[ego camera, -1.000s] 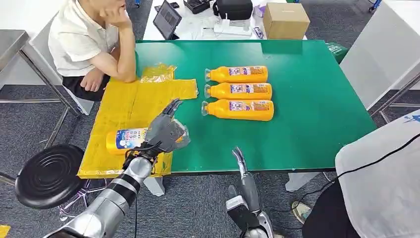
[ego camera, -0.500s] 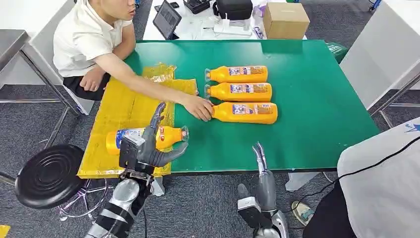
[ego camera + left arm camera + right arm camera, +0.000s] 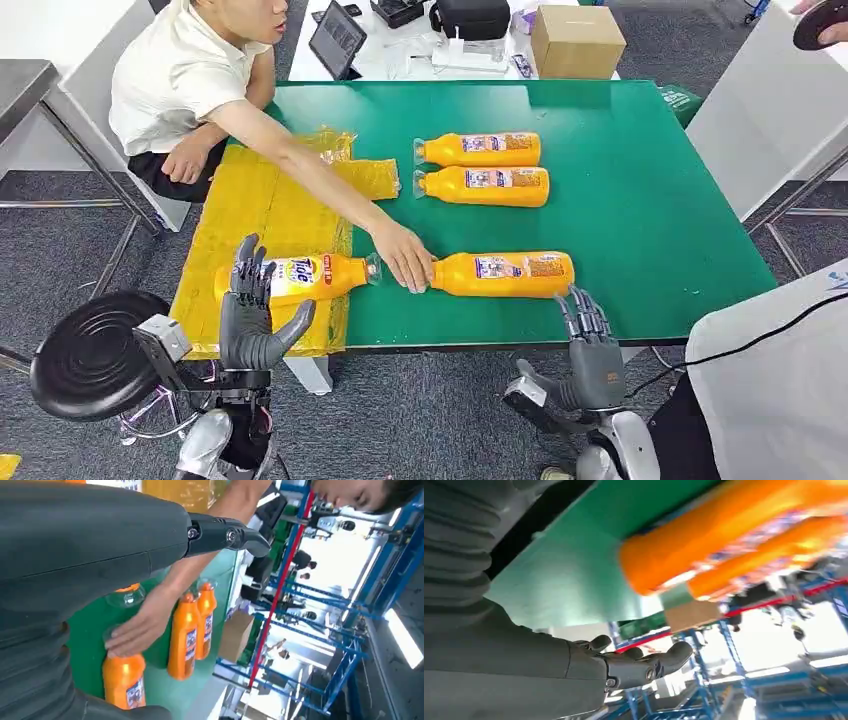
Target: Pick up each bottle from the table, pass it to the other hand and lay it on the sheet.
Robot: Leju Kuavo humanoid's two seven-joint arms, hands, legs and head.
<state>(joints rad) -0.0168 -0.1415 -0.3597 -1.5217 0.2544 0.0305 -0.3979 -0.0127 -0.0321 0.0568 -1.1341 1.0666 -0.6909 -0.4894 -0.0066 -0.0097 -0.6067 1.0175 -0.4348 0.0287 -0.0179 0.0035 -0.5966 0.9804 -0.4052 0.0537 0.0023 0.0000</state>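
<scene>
bottle [image 3: 503, 273] near the table [image 3: 650, 200] edge looks rigid, slick, fairly heavy; grasp mid-body. right hand [image 3: 590, 350] open below it, left hand [image 3: 250, 318] open, both empty.

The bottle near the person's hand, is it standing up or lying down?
Lying down: the bottle rests lengthwise on the green table, its cap end at the person's hand.

lab/workshop | green table [image 3: 650, 200] | blue racks [image 3: 320, 630] | tablet [image 3: 337, 38]
</scene>
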